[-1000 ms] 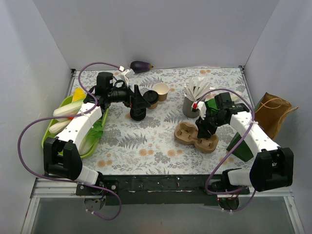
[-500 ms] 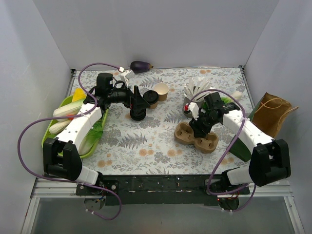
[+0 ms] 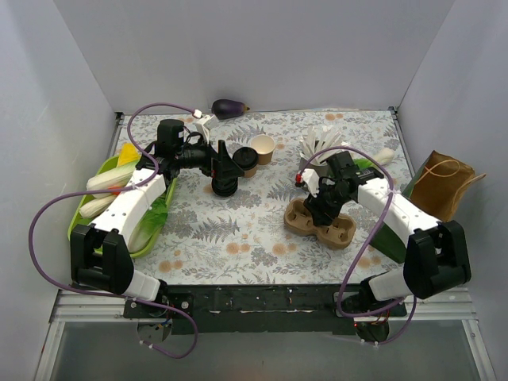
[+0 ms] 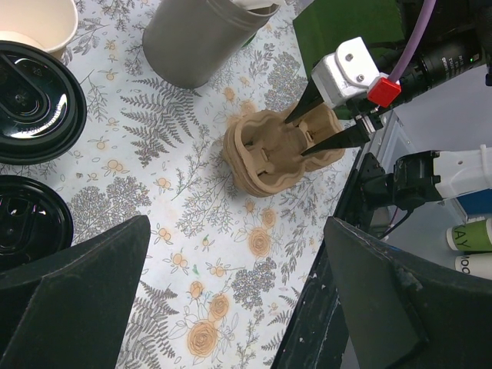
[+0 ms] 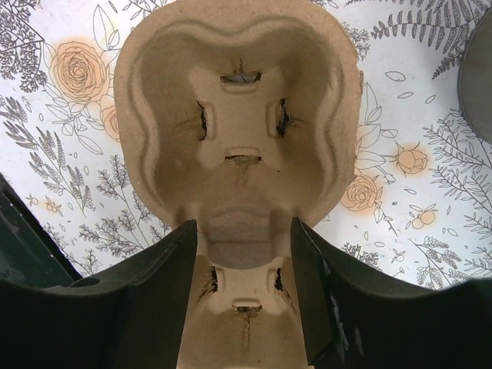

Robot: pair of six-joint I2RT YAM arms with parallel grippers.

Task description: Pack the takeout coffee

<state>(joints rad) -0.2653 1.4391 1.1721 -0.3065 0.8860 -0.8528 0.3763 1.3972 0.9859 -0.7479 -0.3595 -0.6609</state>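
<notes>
The takeout coffee [image 3: 246, 158], a tan cup under a black lid [image 4: 31, 100], stands at the back centre beside a lidless tan cup [image 3: 263, 148]. My left gripper [image 3: 228, 168] hovers just left of it, over a stack of loose black lids [image 3: 225, 189]. In the left wrist view that gripper [image 4: 237, 254] is wide open and holds nothing. My right gripper [image 3: 317, 209] is low over a brown pulp cup carrier [image 3: 333, 228]. Seen from the right wrist, this gripper [image 5: 244, 231] is open and its fingers flank the carrier's [image 5: 238, 115] narrow waist.
A grey holder of white cutlery [image 3: 311, 168] stands behind the carrier. A green bag [image 3: 394, 232] and a brown paper bag [image 3: 441, 184] lie at the right. A green tray of vegetables [image 3: 101, 168] is at the left, an eggplant [image 3: 230, 107] at the back wall.
My right arm has lowered its gripper slightly over the carrier's middle, with its jaws spreading wider. The left arm and the cups have not moved.
</notes>
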